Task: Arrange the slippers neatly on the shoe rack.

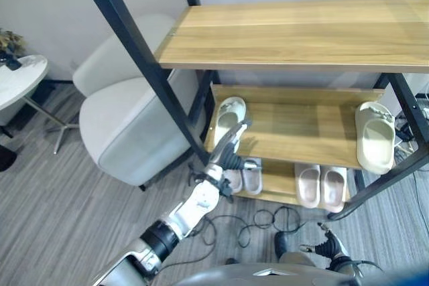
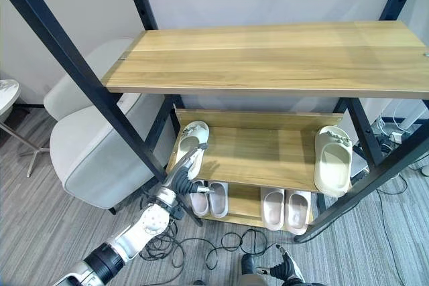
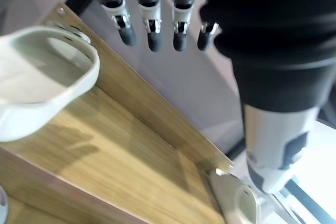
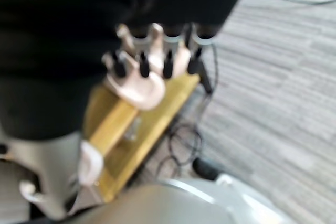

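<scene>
**Reaching toward the cream slipper on the rack's middle shelf**

Standing far left: small round white side table (image 1: 19,80), then a white armchair (image 1: 124,122) on grey carpet (image 1: 53,199), just beside the shoe rack (image 1: 295,35) w/ black metal frame and wood shelves.

Left robot hand (image 1: 230,144) is raised at the front left corner of the middle shelf (image 1: 295,132), fingers (image 3: 152,30) straight and spread, holding nothing. It sits right next to the heel end of a cream slipper (image 1: 229,117) lying at the shelf's left end; can't tell if it touches. In the left wrist view the slipper's strap and opening show close by, fingertips apart from it.

Bottom shelf (image 2: 244,209), left: a pale pair of slippers (image 2: 209,199) side by side, partly behind the left robot hand. Further right, a pinkish pair of slippers (image 1: 320,185), also side by side.

Middle shelf, right end: 2nd cream slipper (image 1: 375,137), well apart from the 1st, its heel overhanging the front edge.

Right robot hand (image 1: 326,245) low near the floor, lower right, fingers relaxed and empty in the right wrist view.
</scene>
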